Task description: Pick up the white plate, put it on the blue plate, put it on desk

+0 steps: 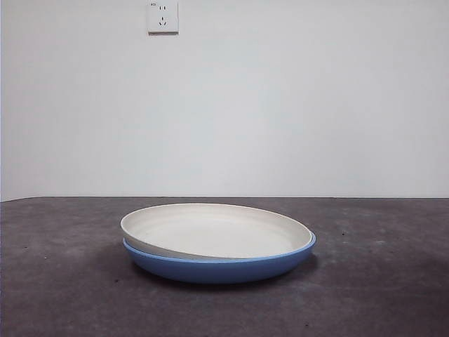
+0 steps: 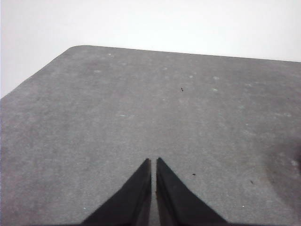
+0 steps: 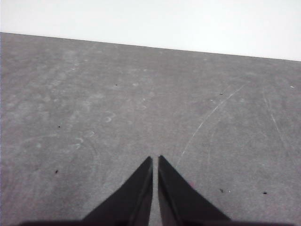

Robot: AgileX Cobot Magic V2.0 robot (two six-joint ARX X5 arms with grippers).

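We are seeing the white plate [image 1: 214, 230] sitting inside the blue plate [image 1: 221, 267], near the middle of the desk [image 1: 63, 281] in the front view. The white plate is not lying level: on the left side of this view its rim is riding above the blue rim, and on the right side it is sinking down into the blue plate, so it is resting tilted. The white plate is hiding the inside of the blue one, so we are seeing only the blue outer wall and a thin piece of its rim. We are not finding any arm in the front view. The left gripper [image 2: 154, 161] is hanging over bare desk, with its two jaws pressed together so that only a thin line is showing between the tips, and it is holding nothing. The right gripper [image 3: 155, 159] is looking the same, with jaws closed together and nothing between them, over bare desk with some faint scratches. Neither wrist view is showing the plates. A wall socket [image 1: 163, 17] is sitting high on the white wall behind.
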